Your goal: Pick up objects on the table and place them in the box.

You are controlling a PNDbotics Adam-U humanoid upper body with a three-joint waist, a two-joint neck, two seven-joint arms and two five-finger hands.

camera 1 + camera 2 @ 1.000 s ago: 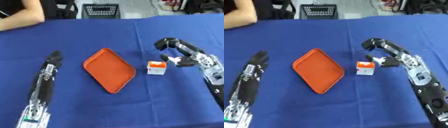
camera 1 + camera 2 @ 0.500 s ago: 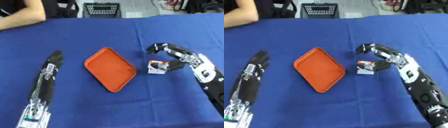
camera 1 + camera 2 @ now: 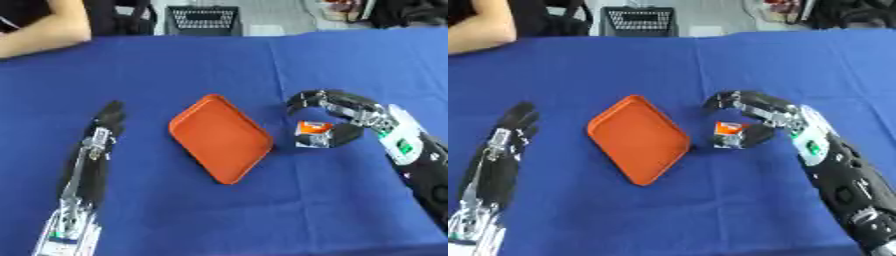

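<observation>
- One orange tray (image 3: 220,138) sits near the middle of the blue table (image 3: 219,215), turned corner-on to me, and I see nothing in it.
- My right hand (image 3: 350,112) arches over a small orange-and-white carton (image 3: 311,134) just right of the tray; fingers curl around its far side and the thumb is at its near side, though I cannot tell whether they touch it.
- My left hand (image 3: 516,120) is held level in the air toward the table's left edge, fingers straight, holding nothing.
</observation>
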